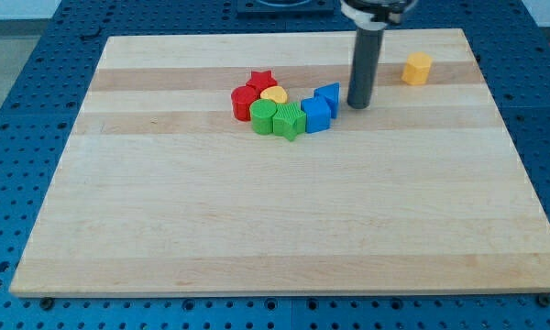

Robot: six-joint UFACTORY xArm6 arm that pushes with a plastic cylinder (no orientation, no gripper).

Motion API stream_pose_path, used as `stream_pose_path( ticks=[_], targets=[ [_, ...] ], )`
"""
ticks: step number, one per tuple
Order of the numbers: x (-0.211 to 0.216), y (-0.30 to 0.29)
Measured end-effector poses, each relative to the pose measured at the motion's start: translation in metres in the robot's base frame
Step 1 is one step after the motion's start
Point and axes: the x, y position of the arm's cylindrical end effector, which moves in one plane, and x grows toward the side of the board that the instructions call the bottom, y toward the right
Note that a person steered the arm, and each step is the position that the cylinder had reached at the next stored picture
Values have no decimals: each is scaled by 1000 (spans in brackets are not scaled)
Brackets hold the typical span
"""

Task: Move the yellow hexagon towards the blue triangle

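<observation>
Bright, even overhead light, soft short shadows, sharp focus.

My tip (358, 105) is the flat lower end of a straight dark grey rod, round like a cylinder with a smooth matte surface. At the view's top the rod enters a wider part, black and white, which seems a mounting collar.

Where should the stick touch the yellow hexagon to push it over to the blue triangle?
No claw here, so push instead of grab. Put my tip on the yellow hexagon's flat face toward the view's right and push toward the view's left and slightly down. The blue triangle sits that way, and my tip now stands between them, just right of the triangle.
</observation>
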Motion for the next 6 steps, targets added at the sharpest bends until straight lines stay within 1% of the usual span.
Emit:
stream_pose_path(
  ticks=[2, 3, 4, 5, 6],
  targets=[
    [-8, 109],
    [-48, 155],
    [-87, 165],
    [-95, 145],
    [-94, 107]
  ],
)
